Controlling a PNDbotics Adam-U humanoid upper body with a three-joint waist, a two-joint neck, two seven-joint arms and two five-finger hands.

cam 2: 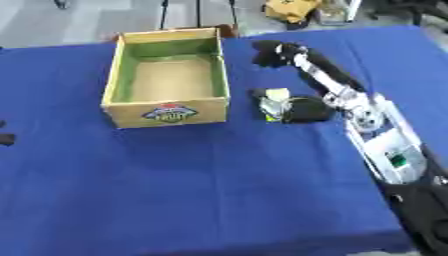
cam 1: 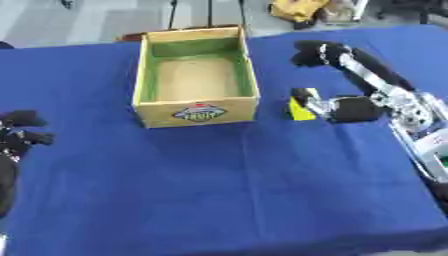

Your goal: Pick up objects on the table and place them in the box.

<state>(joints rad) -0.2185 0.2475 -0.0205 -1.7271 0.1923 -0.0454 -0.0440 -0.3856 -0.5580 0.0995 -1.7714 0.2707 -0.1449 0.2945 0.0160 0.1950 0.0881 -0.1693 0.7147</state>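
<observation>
Yellow object lying beside the box.
The yellow object (cam 1: 300, 111) sat on the blue table (cam 1: 227, 190), right of the open box (cam 1: 196, 75), near the right hand (cam 1: 337, 107). Left hand (cam 1: 22, 130) rested open at the left edge, holding nothing.

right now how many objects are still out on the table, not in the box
1: a small yellow object right of the box, at the right hand. The box looks empty; the hand may hide more.

head stereo pair, looking down, shared table (cam 1: 219, 190)
</observation>
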